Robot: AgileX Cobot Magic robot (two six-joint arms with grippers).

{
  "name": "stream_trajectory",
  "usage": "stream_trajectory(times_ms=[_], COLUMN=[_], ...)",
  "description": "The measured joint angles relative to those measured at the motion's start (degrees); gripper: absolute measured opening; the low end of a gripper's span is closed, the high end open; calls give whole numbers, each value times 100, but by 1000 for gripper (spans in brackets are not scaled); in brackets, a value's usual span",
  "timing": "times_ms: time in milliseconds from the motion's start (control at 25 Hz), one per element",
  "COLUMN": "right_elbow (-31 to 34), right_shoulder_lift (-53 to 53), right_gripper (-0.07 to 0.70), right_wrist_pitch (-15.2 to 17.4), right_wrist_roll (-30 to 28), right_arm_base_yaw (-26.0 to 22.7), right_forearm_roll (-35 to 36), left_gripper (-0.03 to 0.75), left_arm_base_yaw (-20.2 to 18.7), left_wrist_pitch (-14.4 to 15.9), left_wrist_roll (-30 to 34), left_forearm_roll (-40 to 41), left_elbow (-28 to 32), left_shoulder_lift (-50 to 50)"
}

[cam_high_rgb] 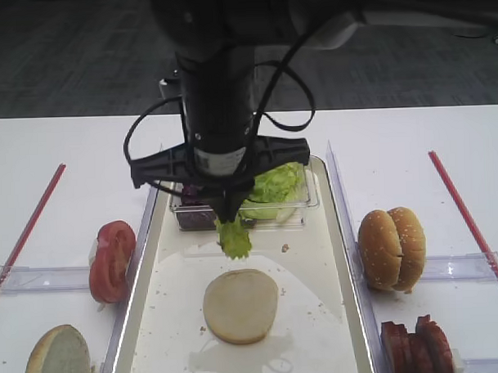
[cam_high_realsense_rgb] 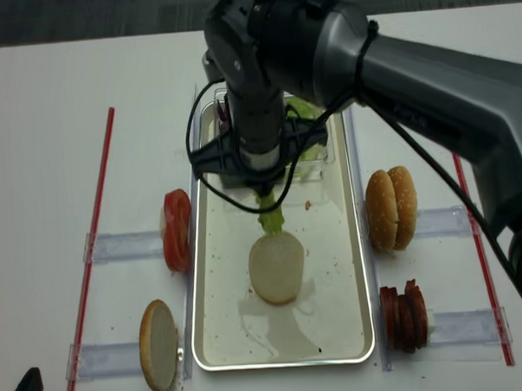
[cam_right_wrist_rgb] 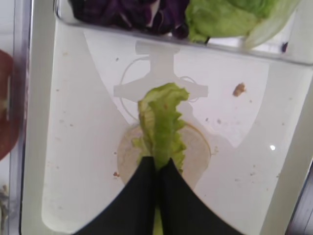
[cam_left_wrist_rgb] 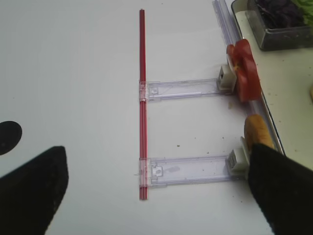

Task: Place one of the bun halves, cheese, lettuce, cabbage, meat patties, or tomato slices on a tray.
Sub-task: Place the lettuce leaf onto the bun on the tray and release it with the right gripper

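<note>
The right tool, clamped on a ruffled lettuce leaf, hangs over the bun half on the tray; released here, the limp leaf could drift off-centre.

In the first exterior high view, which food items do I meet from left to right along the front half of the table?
Cut bun half → tomato slices → bun half on the tray → seeded bun halves → meat patties.
</note>
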Motion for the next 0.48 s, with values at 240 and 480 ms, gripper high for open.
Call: stream_trajectory(times_ms=[240, 480], right_elbow=[651, 1098], right_shoulder_lift=[-9, -9], right_gripper=[52, 52], right_wrist_pitch=[-29, -133], right_wrist_roll=[148, 186], right_arm_base_yaw=[214, 340], right_forearm_roll=[107, 330], left_gripper=[689, 689], left_arm_base_yaw=[0, 0], left_wrist_pitch=[0, 0], left_wrist_roll=[0, 0], left_forearm_roll=[0, 0], left_elbow=[0, 0], left_shoulder_lift=[0, 0])
